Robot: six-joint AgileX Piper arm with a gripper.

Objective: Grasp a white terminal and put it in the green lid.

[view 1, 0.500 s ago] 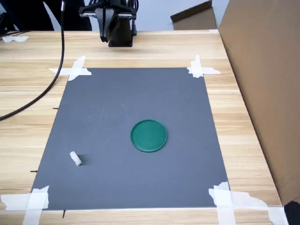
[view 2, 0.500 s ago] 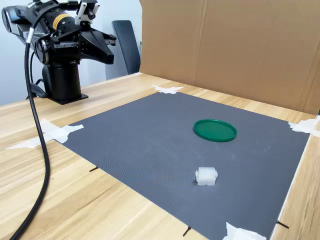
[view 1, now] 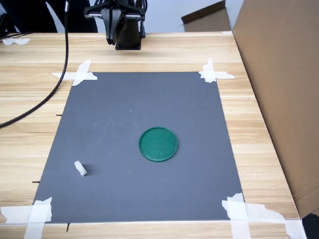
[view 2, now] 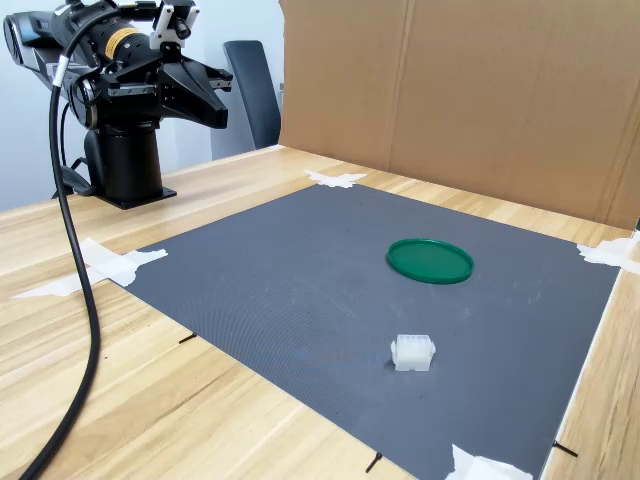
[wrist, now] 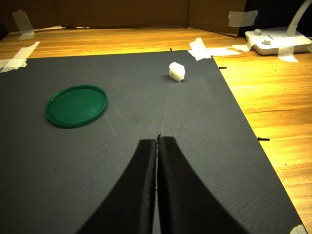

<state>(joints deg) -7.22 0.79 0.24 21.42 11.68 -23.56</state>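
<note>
The white terminal (view 1: 80, 169) (view 2: 412, 352) (wrist: 176, 70) lies on the grey mat, toward the first exterior view's lower left. A flat round green lid (view 1: 158, 144) (view 2: 430, 260) (wrist: 76, 105) rests near the mat's middle with nothing in it. My gripper (wrist: 157, 140) (view 2: 222, 100) (view 1: 114, 39) hangs high over the far edge of the table beside the arm's base, well away from both things. Its two black fingers are pressed together, shut on nothing.
The grey mat (view 1: 139, 114) is taped to the wooden table with white tape strips (view 1: 79, 74) at its corners. A cardboard wall (view 1: 279, 89) stands along the first exterior view's right. A black cable (view 1: 55, 84) crosses the table. A white device (wrist: 273, 39) sits off the mat.
</note>
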